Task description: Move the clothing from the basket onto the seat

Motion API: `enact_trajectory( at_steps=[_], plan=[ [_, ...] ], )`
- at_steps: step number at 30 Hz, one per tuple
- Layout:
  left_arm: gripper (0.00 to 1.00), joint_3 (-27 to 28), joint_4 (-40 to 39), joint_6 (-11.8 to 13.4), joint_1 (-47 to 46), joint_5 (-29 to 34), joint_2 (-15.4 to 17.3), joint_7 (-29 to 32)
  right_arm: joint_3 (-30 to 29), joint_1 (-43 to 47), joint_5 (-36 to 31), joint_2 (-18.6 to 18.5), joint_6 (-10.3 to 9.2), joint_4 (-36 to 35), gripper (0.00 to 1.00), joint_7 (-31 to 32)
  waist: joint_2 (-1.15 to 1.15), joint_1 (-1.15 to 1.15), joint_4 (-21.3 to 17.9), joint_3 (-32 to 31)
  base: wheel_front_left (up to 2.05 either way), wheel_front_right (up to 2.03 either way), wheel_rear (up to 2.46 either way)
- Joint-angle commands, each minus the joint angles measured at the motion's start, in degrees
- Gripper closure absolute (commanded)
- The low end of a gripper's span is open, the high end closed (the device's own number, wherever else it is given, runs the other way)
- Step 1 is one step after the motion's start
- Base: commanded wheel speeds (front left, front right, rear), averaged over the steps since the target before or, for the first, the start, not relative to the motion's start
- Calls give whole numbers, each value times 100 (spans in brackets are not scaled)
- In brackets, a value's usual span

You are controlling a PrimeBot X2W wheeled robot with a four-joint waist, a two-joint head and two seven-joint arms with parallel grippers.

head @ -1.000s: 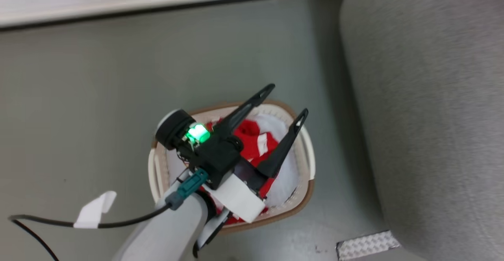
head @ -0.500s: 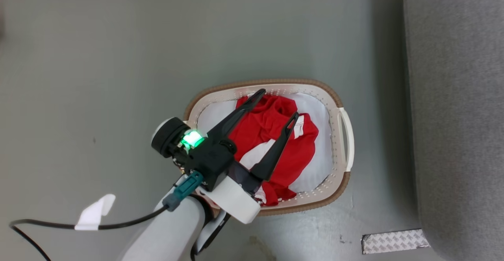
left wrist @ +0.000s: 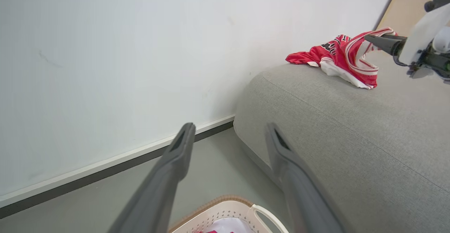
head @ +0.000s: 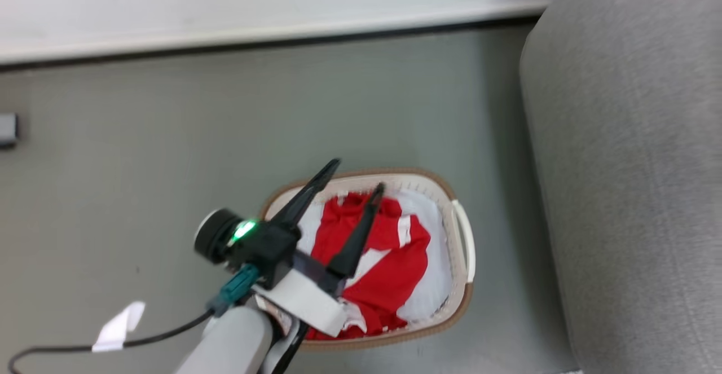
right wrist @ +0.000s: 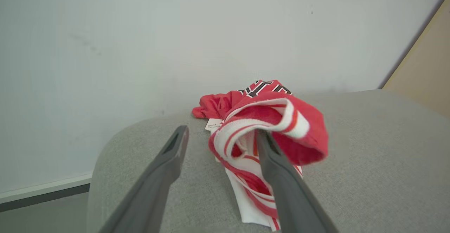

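grey floor (head: 169,137), white wall (left wrist: 105,50), dark baseboard strip (head: 282,42), small grey block (head: 7,130)

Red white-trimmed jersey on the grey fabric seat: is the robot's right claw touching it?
Touching: right wrist view shows the red jersey looped over one finger of the right gripper.

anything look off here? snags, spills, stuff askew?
One snag: on the seat, the striped trim of the jersey is looped over one finger of the open right end effector, so that part hangs lifted instead of lying flat. The basket stands upright, red clothing inside.
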Motion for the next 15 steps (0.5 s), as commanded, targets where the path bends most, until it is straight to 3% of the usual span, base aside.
enact_trajectory(
  at_steps=[1,8,15],
  plan=[
    [0,37,20,23,117,-49,47,-25,96,217,141,68,-12,-70,0,-50,0,0,-80,-366,0,0,0],
    [0,426,234,402,779,-321,87,-274,1240,1964,1162,407,-12,-1500,0,-285,0,0,32,-1144,0,0,0],
    [0,952,429,772,1349,-505,44,-403,2068,3523,1392,660,-12,-2814,0,-405,0,0,302,-1704,0,0,0]
  ],
)
